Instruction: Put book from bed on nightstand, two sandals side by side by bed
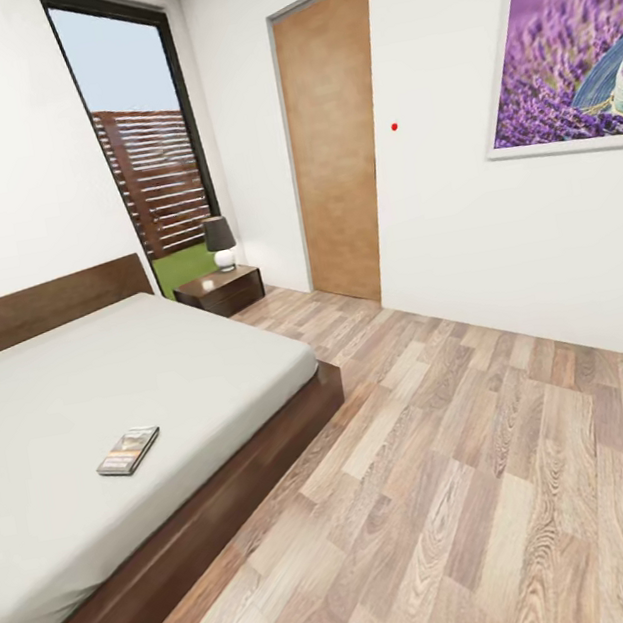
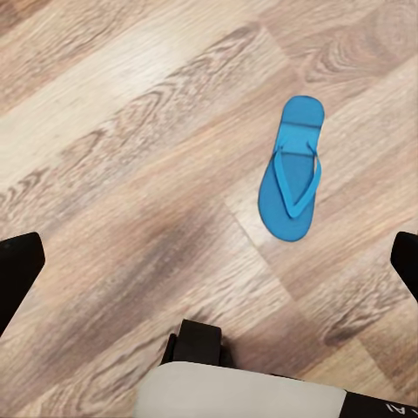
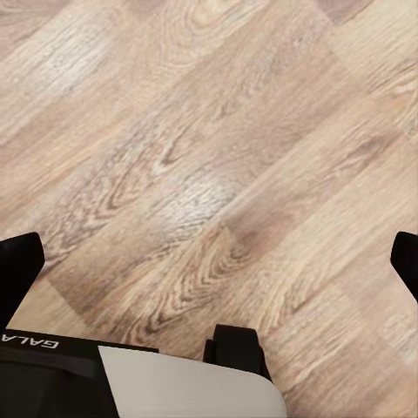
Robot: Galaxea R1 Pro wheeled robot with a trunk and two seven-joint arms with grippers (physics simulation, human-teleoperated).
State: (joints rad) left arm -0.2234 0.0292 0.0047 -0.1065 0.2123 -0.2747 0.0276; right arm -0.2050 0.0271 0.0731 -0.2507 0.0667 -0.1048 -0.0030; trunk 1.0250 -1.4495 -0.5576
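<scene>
I see my left end effector (image 2: 209,261) hanging spread wide, dark fingertips (image 2: 19,270) at the frame edges, pointing down. My right end effector (image 3: 209,261) hangs likewise, fingers (image 3: 19,266) wide apart and holding nothing.

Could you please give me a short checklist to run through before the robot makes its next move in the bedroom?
1. Book located: ok, it lies flat on the bed, near the side edge.
2. Nightstand top has free room: ok, a lamp stands on it with bare surface beside it.
3. One sandal located: ok, flat on the wood floor, strap side up.
4. Second sandal located: cannot tell, only blue slivers at the head view's edges.
5. Left tool free: ok, fingers wide apart, nothing between them.
6. Right tool free: ok, open above bare floor.
</scene>
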